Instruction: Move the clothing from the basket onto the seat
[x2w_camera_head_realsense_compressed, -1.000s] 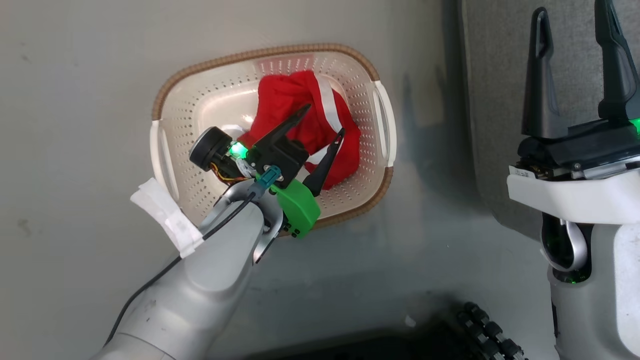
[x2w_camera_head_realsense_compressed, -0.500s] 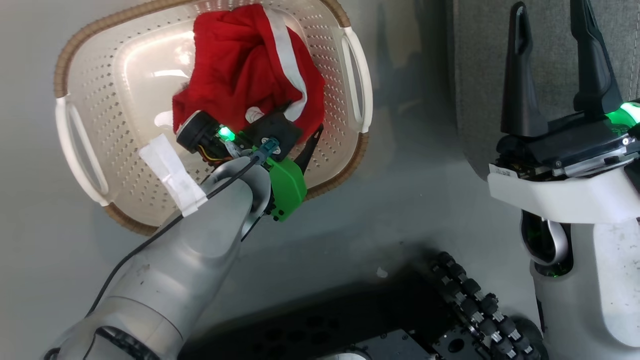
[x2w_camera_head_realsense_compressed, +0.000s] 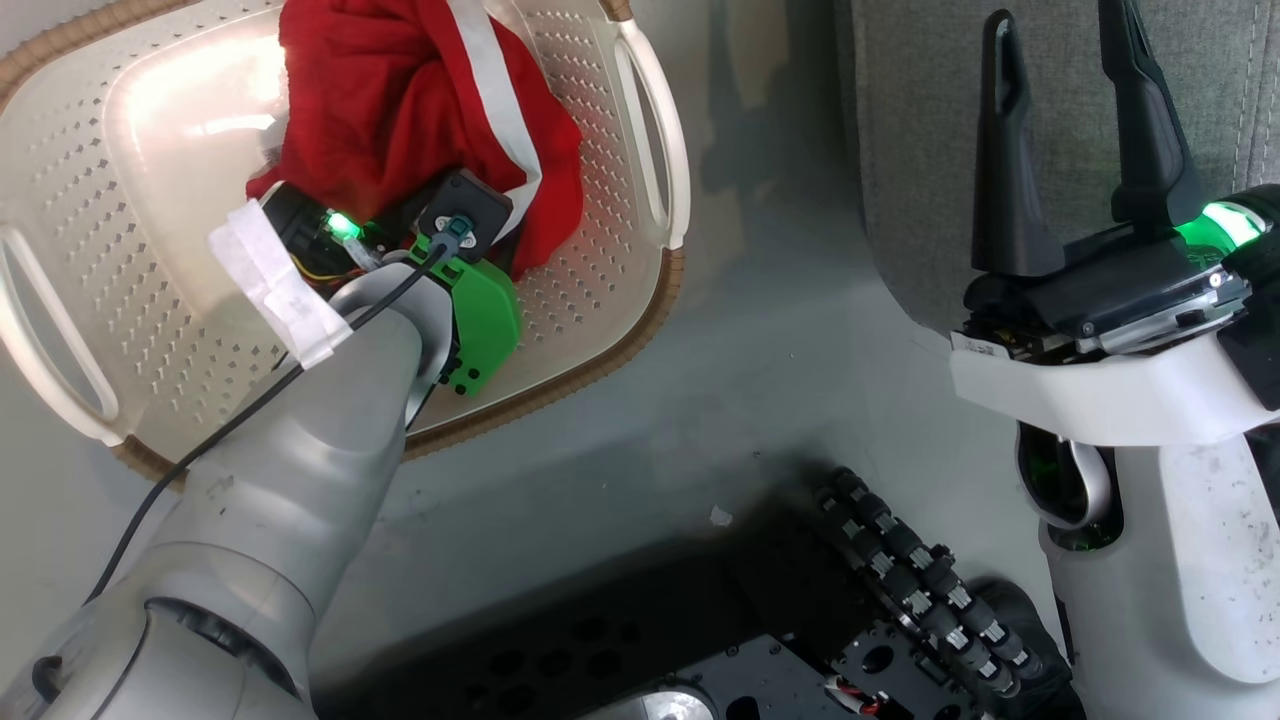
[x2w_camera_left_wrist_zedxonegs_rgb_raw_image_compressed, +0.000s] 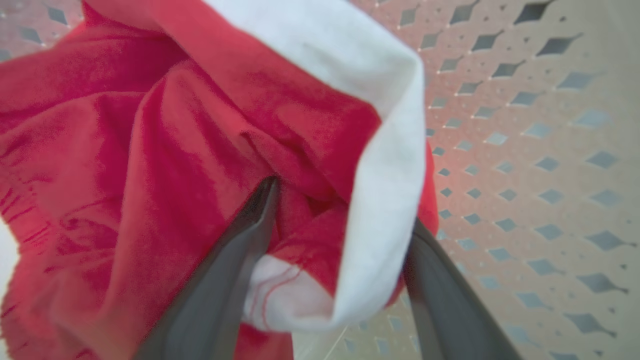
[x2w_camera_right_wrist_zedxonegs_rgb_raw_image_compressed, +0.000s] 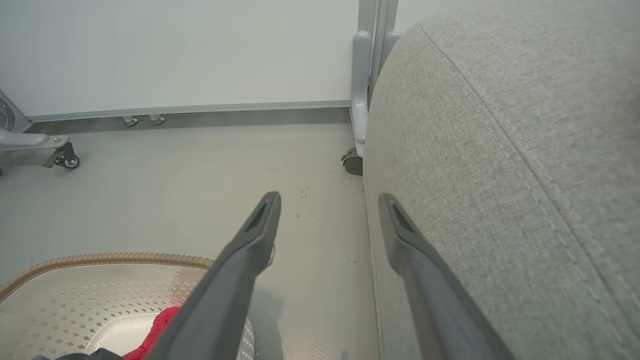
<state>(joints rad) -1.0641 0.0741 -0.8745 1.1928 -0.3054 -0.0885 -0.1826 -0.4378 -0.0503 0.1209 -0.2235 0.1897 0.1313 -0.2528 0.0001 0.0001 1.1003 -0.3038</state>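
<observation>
The clothing (x2w_camera_head_realsense_compressed: 400, 90) lies bunched inside the basket (x2w_camera_head_realsense_compressed: 130, 200), heaped toward the basket's far wall and its seat-side handle. It is a crumpled red mass with a white band running over its top. It reads as one bundle. Whether that bundle is one garment or two cannot be told from the folds, and no numerals or tag show.

The left gripper (x2w_camera_left_wrist_zedxonegs_rgb_raw_image_compressed: 342, 205) is down in the basket with its two dark fingers (x2w_camera_left_wrist_zedxonegs_rgb_raw_image_compressed: 235, 260) spread wide. They straddle a raised fold, and the white band and a red hem sit between them (one finger presses into the red cloth, the other runs along the outside of the band). The jaws have not closed, so nothing is pinched yet. This looks like the reach-in just before the grasp, and the wide spread probably serves to take in a thick wad of fabric rather than a single layer.

The right gripper (x2w_camera_head_realsense_compressed: 1058, 30) hangs outside the basket, on its seat side, with its fingers parted and empty and pointing along the edge of the seat (x2w_camera_head_realsense_compressed: 900, 120). It seems parked clear of the left arm's work. The seat stands just beside the basket across a narrow strip of grey floor (x2w_camera_head_realsense_compressed: 780, 380), and no cloth is visible on the part of it in view.

In all there are one basket, one seat, one visible red bundle and two grippers.
</observation>
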